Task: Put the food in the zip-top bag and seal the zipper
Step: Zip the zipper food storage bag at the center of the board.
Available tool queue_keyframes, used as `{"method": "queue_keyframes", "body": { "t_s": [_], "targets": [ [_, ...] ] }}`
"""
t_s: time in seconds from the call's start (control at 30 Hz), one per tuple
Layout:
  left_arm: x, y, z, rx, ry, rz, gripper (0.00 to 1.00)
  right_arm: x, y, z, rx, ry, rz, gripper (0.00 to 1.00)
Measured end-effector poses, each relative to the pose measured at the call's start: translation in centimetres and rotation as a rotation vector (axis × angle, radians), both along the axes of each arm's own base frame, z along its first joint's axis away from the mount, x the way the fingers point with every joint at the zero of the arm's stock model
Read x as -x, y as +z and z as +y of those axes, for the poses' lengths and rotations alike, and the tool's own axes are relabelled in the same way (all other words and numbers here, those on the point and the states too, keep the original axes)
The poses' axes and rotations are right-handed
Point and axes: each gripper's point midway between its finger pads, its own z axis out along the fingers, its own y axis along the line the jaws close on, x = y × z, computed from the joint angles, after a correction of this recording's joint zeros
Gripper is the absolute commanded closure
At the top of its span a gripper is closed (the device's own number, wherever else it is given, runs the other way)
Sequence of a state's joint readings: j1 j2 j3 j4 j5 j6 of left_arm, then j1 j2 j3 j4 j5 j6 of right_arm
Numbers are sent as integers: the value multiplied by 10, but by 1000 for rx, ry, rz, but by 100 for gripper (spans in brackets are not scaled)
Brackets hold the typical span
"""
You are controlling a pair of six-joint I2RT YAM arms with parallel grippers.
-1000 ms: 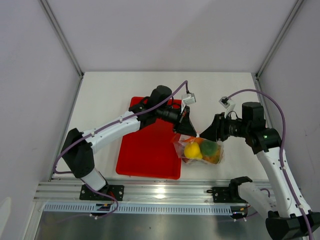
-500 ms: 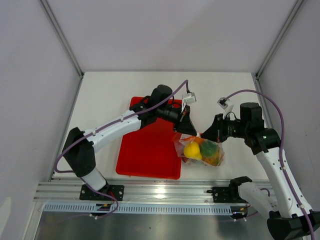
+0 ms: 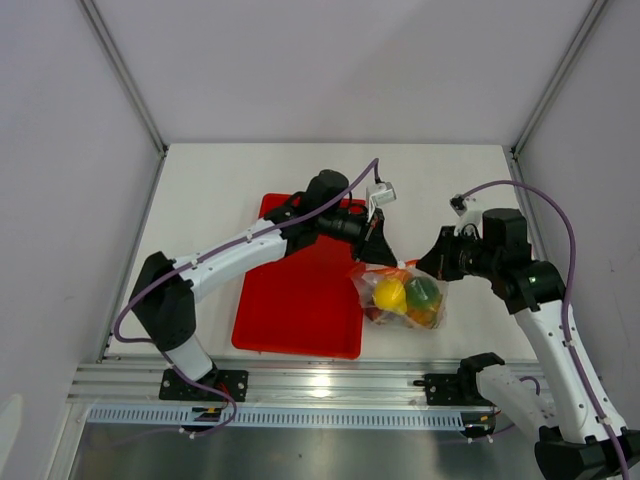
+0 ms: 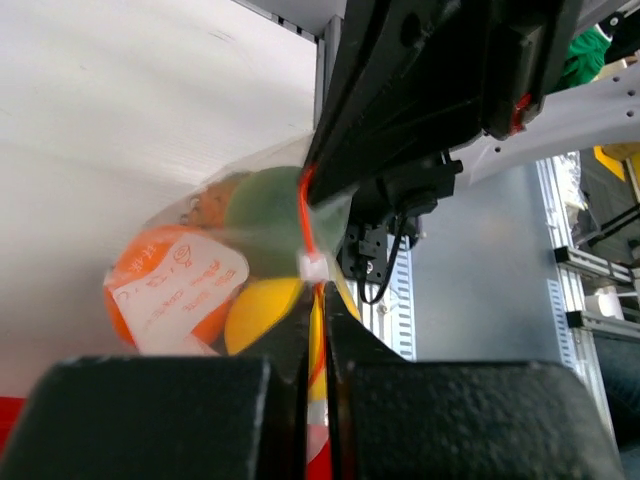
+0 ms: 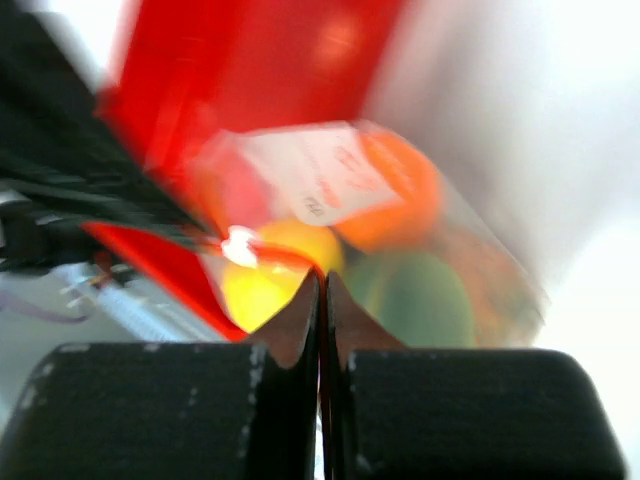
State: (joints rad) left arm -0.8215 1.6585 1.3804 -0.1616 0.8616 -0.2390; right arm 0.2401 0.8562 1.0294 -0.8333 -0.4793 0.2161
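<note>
The clear zip-top bag hangs between my two grippers, just right of the red tray. Inside it show a yellow fruit, a green fruit and an orange fruit. My left gripper is shut on the red-orange zipper near the middle of the bag's mouth. My right gripper is shut on the same strip at its right end. In the right wrist view the bag hangs beyond the closed jaws, with the white zipper slider to their left.
The red tray lies flat left of the bag, under the left arm. An aluminium rail runs along the table's near edge. White walls stand at the back and both sides.
My right gripper has drawn to the right along the zipper strip, away from the left gripper. The bag has shifted slightly right and hangs more stretched at its mouth.
</note>
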Motion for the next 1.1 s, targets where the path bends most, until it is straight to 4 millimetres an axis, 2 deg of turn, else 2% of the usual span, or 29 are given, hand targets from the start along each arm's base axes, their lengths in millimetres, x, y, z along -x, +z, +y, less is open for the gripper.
{"method": "queue_keyframes", "body": {
  "t_s": [0.2,0.37,0.47,0.67,0.73,0.93,1.1],
  "targets": [
    [-2,-1,2,-27,19,30,99,-13,-21,-44,151,-247,46,100],
    [-4,6,2,-29,28,26,100,-13,-24,-62,192,-335,61,100],
    [-5,11,0,-19,25,19,97,-10,-20,-59,169,-321,47,100],
    [-2,27,-6,61,-36,-29,59,3,1,-32,49,-176,-13,100],
    [-2,33,-8,91,-62,-62,52,7,7,-23,9,-124,-26,100],
    [-12,53,-26,146,-133,-171,52,14,16,-6,-56,-23,-39,100],
    [-17,35,-32,134,-162,-182,51,17,21,1,-86,23,-53,100]
  ]
}}
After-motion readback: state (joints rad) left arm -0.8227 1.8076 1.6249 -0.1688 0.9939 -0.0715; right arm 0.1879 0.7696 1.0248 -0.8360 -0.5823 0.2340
